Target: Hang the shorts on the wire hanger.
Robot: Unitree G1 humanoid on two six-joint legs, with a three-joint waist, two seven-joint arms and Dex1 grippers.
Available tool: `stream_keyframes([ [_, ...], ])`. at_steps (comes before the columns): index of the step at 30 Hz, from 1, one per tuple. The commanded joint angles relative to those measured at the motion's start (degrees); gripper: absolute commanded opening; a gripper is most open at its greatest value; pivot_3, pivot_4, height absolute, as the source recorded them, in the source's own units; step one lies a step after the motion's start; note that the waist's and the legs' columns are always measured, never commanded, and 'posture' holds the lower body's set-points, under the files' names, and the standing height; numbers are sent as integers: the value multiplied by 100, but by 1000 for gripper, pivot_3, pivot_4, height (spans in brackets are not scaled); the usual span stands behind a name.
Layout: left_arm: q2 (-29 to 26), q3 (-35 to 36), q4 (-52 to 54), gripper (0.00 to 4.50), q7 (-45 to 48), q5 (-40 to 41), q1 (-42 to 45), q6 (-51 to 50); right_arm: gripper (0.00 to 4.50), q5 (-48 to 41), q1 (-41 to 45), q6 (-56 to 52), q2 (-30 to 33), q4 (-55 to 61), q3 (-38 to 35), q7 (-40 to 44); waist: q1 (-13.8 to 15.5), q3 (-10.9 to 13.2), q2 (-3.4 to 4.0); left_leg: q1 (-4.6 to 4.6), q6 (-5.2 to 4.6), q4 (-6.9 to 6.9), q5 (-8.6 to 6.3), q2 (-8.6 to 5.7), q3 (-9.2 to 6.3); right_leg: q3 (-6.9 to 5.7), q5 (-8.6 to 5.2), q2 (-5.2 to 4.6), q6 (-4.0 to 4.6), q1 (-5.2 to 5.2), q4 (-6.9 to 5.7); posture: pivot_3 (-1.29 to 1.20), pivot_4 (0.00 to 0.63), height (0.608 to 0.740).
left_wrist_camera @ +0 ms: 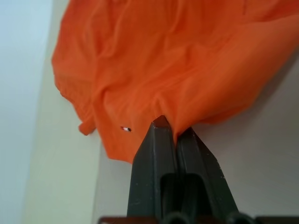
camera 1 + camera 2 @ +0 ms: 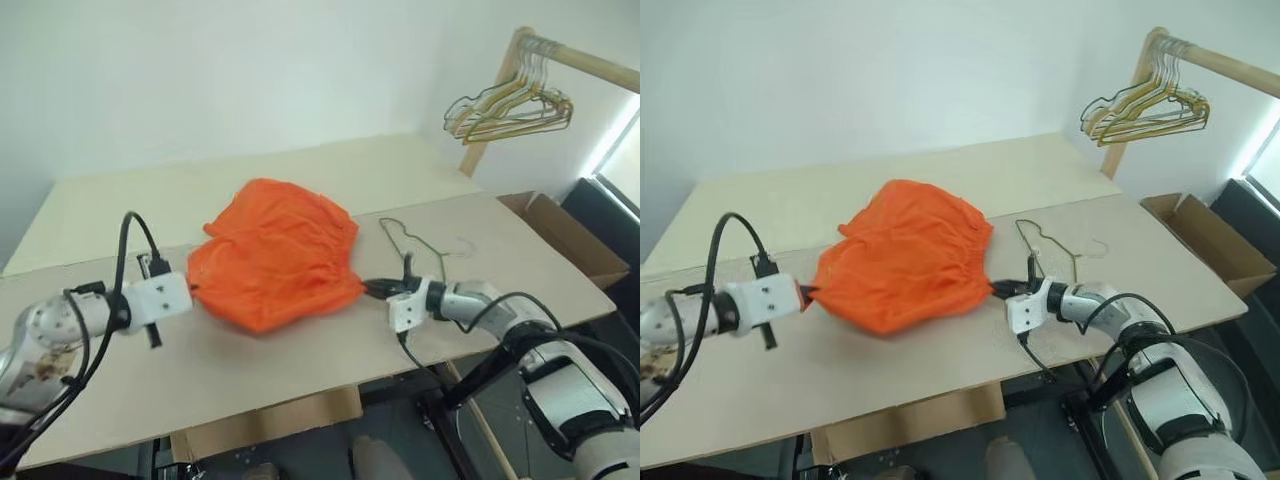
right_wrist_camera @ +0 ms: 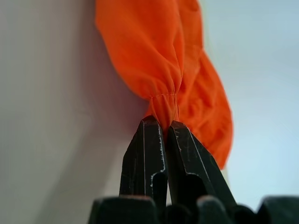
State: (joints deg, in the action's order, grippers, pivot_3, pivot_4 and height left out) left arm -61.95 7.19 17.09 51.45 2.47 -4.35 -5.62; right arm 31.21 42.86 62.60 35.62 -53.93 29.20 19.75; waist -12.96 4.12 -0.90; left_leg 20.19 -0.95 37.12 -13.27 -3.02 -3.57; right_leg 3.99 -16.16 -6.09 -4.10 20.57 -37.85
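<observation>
My left jaws (image 2: pixel 191 291) and right jaws (image 2: pixel 368 288) clamped on a leg hem and a waistband end of orange shorts (image 2: pixel 275 250), stretching them between; wire hanger (image 2: pixel 412 241) on tabletop (image 2: pixel 300 355) just beyond right jaws, ready for draping.

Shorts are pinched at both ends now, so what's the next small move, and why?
Probably lay the shorts out flat on the table. The left gripper and right gripper are both shut on the fabric, and the hanger lies on the table just beyond the right gripper.

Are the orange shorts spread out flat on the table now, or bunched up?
Bunched up. The shorts form a rumpled mound, pinched at opposite ends by the left gripper and the right gripper, both shut on the fabric.
</observation>
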Motion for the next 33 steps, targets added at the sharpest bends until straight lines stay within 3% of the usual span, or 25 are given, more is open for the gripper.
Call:
stream_keyframes([
  [1, -269, 550, 705, 32, 541, 227, -590, -162, 0, -296, -73, 172, 232, 402, -31, 513, 91, 20, -7, -2, -1, 0, -2, 3, 0, -2, -2, 1, 3, -3, 2, -92, 72, 740],
  [12, 25, 1070, 2337, 32, 877, 378, -1903, -1091, 0, -1623, -723, -308, 861, 1801, -81, 2340, 300, 34, -17, 1, -8, 0, -15, 13, 6, -4, 0, -4, 6, -19, 33, -126, 68, 740],
  [21, 95, 1412, 2918, 32, 1301, 471, -2553, -1230, 0, -1968, -1413, -819, 1346, 2832, -332, 2885, 408, 36, -17, 1, -13, 0, -21, 27, 18, -4, 1, -3, 14, -24, 48, -125, 66, 740],
  [22, 111, 1442, 2973, 210, 1365, 499, -2644, -1203, 0, -1974, -1470, -907, 1376, 2908, -373, 2899, 422, 36, -17, 1, -13, 0, -21, 34, 19, -5, 2, 1, 18, -26, 60, -128, 66, 740],
  [25, 158, 1470, 3064, 901, 1448, 538, -2759, -1207, 857, -2045, -1631, -1118, 1474, 3177, -479, 2946, 452, 36, -18, 3, -14, 0, -25, 50, 29, -5, 9, 9, 29, -30, 79, -137, 65, 740],
  [30, 187, 1725, 2910, 2478, 1654, 813, -2508, -1077, 2558, -2464, -2254, -1745, 1964, 4159, -881, 3134, 563, 38, -17, 5, -15, 0, -27, 60, 36, -5, 11, 14, 32, -29, 83, -140, 62, 740],
  [32, 198, 2010, 2735, 2489, 1924, 1205, -2334, -988, 3162, -2797, -2603, -2186, 2259, 4648, -1158, 3244, 644, 40, -15, 10, -15, 0, -28, 65, 38, -8, 11, 17, 32, -26, 85, -140, 59, 740],
  [33, 205, 2231, 2617, 2489, 2136, 1562, -2200, -991, 3162, -3123, -2856, -2616, 2475, 4979, -1385, 3331, 662, 39, -15, 11, -14, 0, -28, 68, 39, -10, 11, 17, 33, -25, 85, -140, 57, 740],
])
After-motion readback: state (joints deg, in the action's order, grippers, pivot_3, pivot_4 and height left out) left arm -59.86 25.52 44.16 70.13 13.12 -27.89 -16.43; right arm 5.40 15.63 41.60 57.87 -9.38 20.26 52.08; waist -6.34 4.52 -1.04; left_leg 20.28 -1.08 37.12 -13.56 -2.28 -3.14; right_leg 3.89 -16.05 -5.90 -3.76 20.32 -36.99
